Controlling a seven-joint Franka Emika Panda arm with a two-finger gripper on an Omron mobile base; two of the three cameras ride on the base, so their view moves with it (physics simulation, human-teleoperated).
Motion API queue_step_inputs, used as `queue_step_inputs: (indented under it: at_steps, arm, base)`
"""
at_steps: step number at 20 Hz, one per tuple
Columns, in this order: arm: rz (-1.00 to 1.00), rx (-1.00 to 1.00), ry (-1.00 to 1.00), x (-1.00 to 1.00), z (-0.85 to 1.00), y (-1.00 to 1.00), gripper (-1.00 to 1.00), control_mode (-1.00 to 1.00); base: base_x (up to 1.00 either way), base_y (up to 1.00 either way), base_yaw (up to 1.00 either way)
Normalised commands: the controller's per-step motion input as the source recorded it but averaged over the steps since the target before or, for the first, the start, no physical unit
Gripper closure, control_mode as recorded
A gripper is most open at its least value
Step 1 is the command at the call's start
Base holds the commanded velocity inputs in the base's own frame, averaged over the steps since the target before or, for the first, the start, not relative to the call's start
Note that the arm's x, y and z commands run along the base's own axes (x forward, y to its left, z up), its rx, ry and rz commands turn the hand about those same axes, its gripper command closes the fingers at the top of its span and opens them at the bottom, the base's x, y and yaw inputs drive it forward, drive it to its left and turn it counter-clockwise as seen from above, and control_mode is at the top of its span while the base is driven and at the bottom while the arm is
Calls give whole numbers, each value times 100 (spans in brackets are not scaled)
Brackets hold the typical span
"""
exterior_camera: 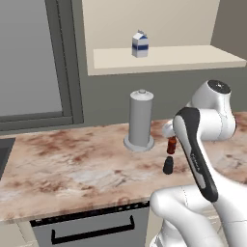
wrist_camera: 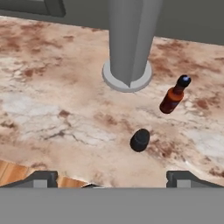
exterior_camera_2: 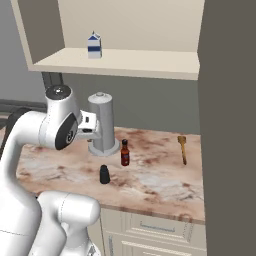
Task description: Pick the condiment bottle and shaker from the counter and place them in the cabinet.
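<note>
End effector [wrist_camera: 111,178] released, jaws spread wide, grasping nothing, hovering above table [wrist_camera: 52,109]. Shaker [wrist_camera: 140,140] standing upright on table, just ahead of fingertips and slightly right of centre in hand view. Condiment bottle [wrist_camera: 174,95] upright, farther ahead and right, near grey cylinder [wrist_camera: 130,43]. Likely shaker nearer for first grasp. Cabinet [exterior_camera: 164,58] above, holding milk carton [exterior_camera: 140,44]. No readable writing or brand on bottle, shaker or carton.
</note>
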Motion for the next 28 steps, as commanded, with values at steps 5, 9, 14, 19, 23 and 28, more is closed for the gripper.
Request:
queue_step_inputs:
  at_steps: [5,9,14,19,23,28]
  arm:
    - [9,-3,0,-8,-28,-7,-100,-100]
    - [10,-4,0,0,-28,-12,-100,-100]
    - [11,-4,0,0,-29,-19,-100,-100]
    - [17,0,0,0,-28,-30,-100,-100]
    - [25,0,0,0,-19,-30,-100,-100]
    - [29,0,0,4,-15,-24,-100,-100]
  base:
    - [0,0,0]
    - [0,0,0]
    - [0,0,0]
    - [0,0,0]
    - [0,0,0]
    - [0,0,0]
